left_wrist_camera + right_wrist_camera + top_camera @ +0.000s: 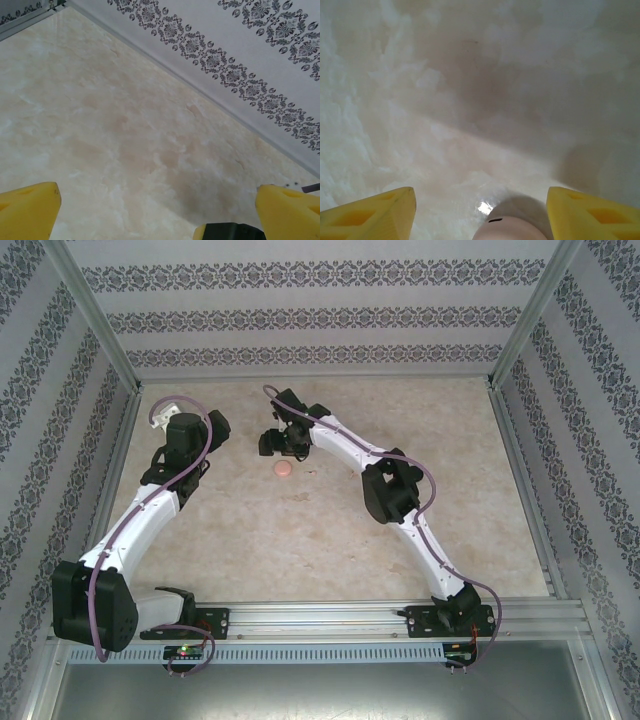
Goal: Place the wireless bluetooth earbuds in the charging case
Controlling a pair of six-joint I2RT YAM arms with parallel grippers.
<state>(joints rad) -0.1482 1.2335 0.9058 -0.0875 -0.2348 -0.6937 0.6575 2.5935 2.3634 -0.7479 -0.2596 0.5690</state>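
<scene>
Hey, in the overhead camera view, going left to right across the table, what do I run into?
First the left gripper, then the pink round case, then the right arm's elbow.

I see a beige marbled table (300,550). One round pink charging case (283,469) lies on it, just off centre at 10 o'clock.

Free passage: the bare surface (300,550) across its middle and near half, and ahead of the left gripper (156,190).

Obstacles: a pink case (284,469) between the spread fingers (375,215) of the right gripper (479,195). Patterned walls (300,320) close the far, left and right sides.
</scene>
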